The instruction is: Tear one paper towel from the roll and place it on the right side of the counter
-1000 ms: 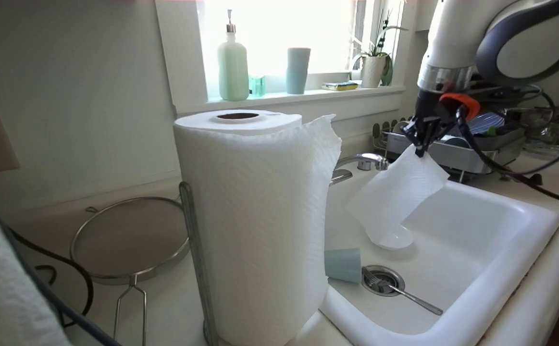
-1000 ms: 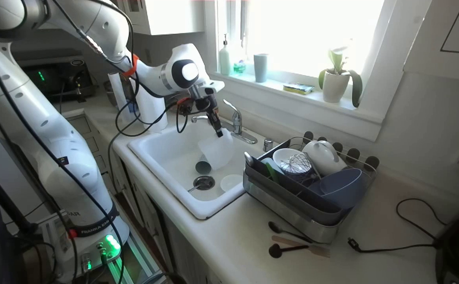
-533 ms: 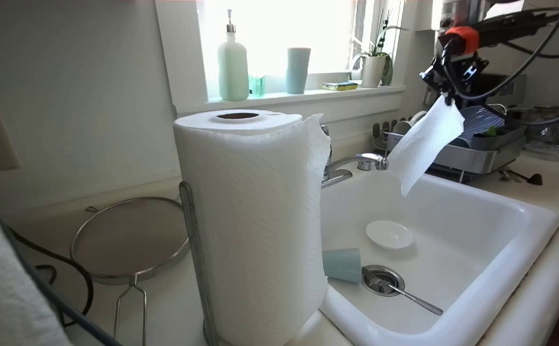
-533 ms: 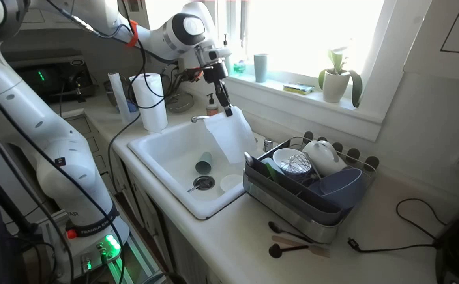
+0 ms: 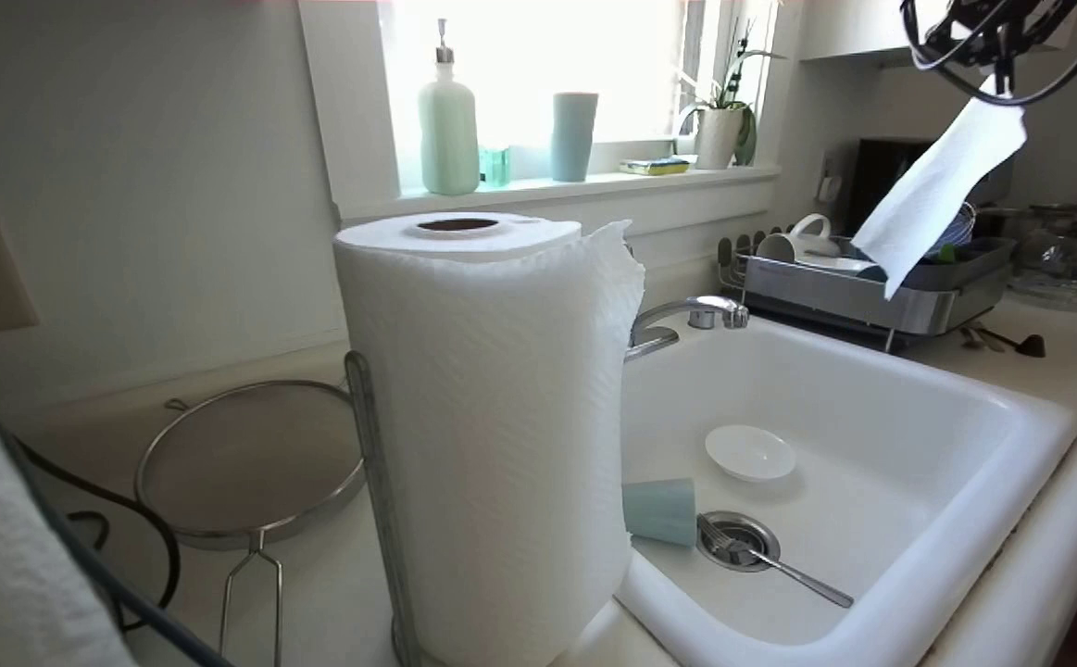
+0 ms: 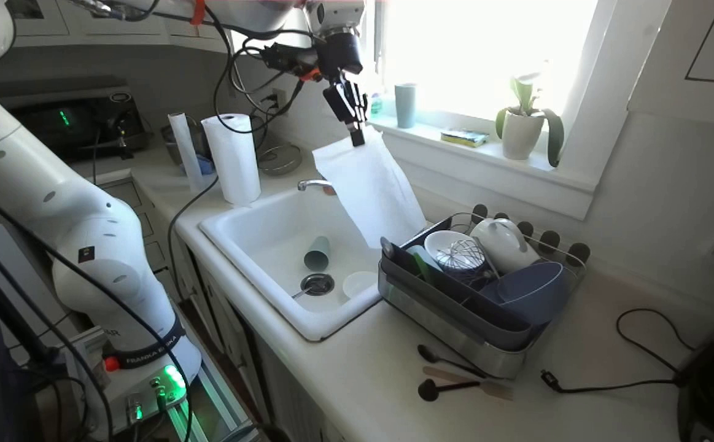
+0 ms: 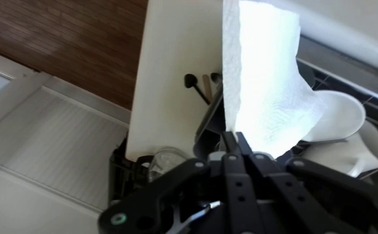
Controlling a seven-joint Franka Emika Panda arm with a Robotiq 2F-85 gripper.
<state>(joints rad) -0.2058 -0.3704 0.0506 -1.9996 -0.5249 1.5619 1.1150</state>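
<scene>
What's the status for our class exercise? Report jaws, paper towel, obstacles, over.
Jaws shut on the paper towel. Hanging clear of the roll, not yet on the counter. Dish rack nearby, possible snag.

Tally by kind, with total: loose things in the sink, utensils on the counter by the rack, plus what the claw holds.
Sheet, in the claw: 1
Cup, in the sink: 1
Dish, in the sink: 1
Fork, in the sink: 1
Black utensils, on the counter: 2
Wooden utensil, on the counter: 1
Total: 7
</scene>
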